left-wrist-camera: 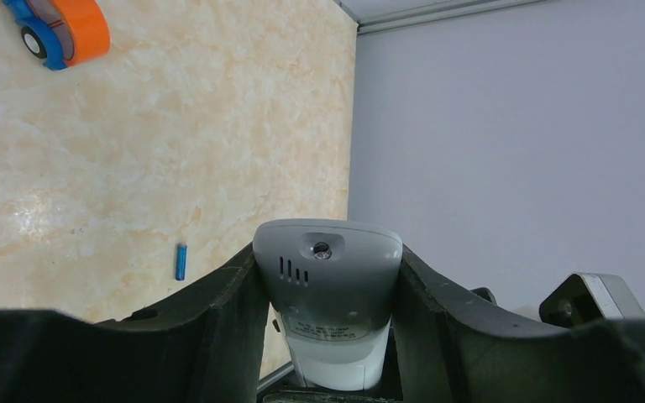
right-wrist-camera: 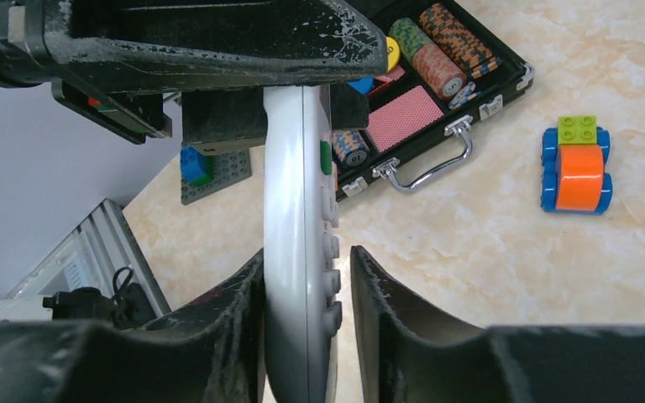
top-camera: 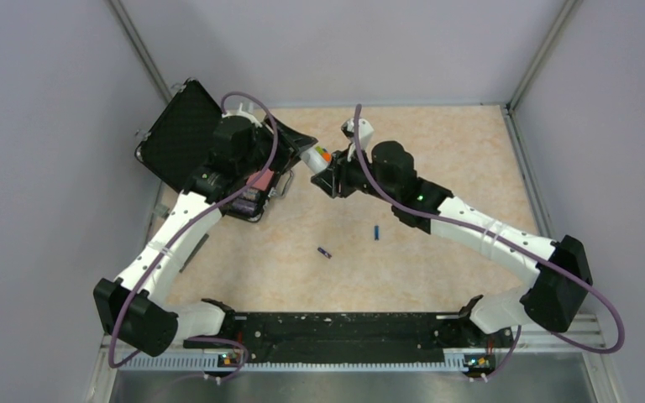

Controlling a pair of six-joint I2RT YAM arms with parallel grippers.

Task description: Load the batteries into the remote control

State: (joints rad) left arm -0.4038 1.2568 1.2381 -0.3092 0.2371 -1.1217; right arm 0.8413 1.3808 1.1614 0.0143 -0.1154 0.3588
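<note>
We see the remote control [left-wrist-camera: 327,294] held off the table, up in the air between the two arms. The left gripper [left-wrist-camera: 327,260] is clenched on it, with a finger pressed to each long edge and the back with its label facing that wrist camera. The right gripper [right-wrist-camera: 306,256] straddles the other end. One finger lies against the remote's plain back and the other sits just beside the buttons. We cannot tell whether that second finger touches, so we cannot call this grip closed.

Below, on the table [top-camera: 437,168], the blue battery [top-camera: 377,232] and the darker battery [top-camera: 325,252] lie near each other but apart, and neither gripper touches them. Farther out, the orange, blue and green toy car [right-wrist-camera: 578,165] stands beside the open black case [right-wrist-camera: 512,80]. The case holds chip stacks [right-wrist-camera: 437,59] and a pink deck [right-wrist-camera: 407,117].
</note>
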